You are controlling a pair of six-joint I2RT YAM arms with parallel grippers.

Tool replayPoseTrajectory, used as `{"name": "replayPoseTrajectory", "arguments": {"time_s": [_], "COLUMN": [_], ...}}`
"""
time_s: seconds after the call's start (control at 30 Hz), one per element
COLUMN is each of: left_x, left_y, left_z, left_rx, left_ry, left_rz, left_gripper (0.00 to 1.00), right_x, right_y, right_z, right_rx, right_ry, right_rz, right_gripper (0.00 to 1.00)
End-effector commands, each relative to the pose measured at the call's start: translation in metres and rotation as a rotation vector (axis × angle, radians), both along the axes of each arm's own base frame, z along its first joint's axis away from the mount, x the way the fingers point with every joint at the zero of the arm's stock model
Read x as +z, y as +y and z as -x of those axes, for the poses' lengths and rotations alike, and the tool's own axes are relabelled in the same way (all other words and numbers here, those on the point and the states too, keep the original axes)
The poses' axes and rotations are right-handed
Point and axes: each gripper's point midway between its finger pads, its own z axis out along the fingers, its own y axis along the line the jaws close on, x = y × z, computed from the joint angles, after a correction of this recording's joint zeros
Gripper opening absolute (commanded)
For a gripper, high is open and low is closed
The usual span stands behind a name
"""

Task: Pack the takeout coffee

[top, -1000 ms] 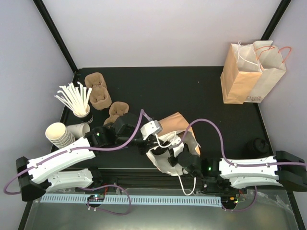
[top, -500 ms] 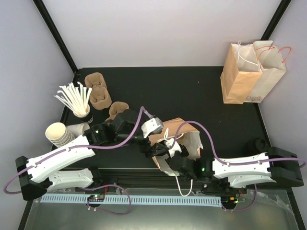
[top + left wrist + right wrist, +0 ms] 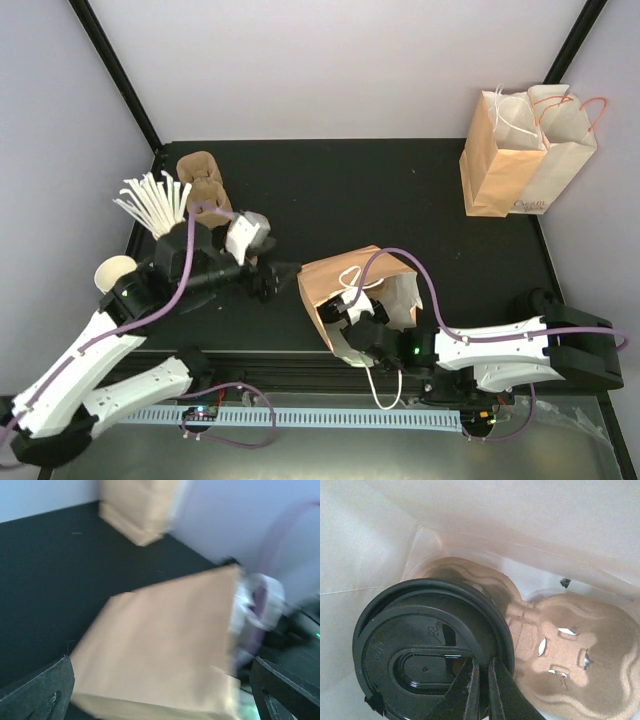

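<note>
Down inside the paper bag [image 3: 345,282] on the worktop [image 3: 400,200], the coffee [image 3: 430,650] sits lid-up in one pocket of a pulp carrier [image 3: 565,650]. My right end effector [image 3: 481,666] hangs straight over it, fingers closed on the rim of its lid. My left end effector [image 3: 283,274] is outside, just beside the bag's left wall, spread wide and empty, so the right arm is the nearer one, and I judge the cup is best reached along its upright axis, through the bag's mouth.
</note>
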Motion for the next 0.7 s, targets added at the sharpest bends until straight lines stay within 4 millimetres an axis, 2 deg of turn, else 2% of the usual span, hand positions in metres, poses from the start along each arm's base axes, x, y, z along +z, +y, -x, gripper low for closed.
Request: {"name": "replayPoseTrajectory", "arguments": {"time_s": [0.0, 0.2, 0.33, 0.47, 0.67], "left_x": [-0.049, -0.096, -0.132, -0.170, -0.207], "left_y": [0.035, 0.005, -0.006, -0.012, -0.019], "left_z": [-0.064, -0.116, -0.144, -0.158, -0.171], "left_rx": [0.284, 0.238, 0.225, 0.221, 0.218], "left_ry": [0.232, 0.389, 0.492, 0.581, 0.640], "left_rz": [-0.063, -0.129, -0.227, -0.305, -0.343], "left_gripper": [0.97, 0.95, 0.91, 0.84, 0.72], "right_x": [-0.004, -0.008, -0.011, -0.015, -0.022], "right_y": [0.002, 0.003, 0.008, 0.017, 0.021], "right_z": [0.003, 0.004, 0.008, 0.014, 0.016], "right_rx": [0.040, 0.051, 0.054, 0.048, 0.010], "right_ry": [0.004, -0.013, -0.017, -0.021, -0.043], "right_rz": [0.002, 0.050, 0.061, 0.083, 0.130], "right_gripper": [0.01, 0.01, 0.01, 0.01, 0.01]}}
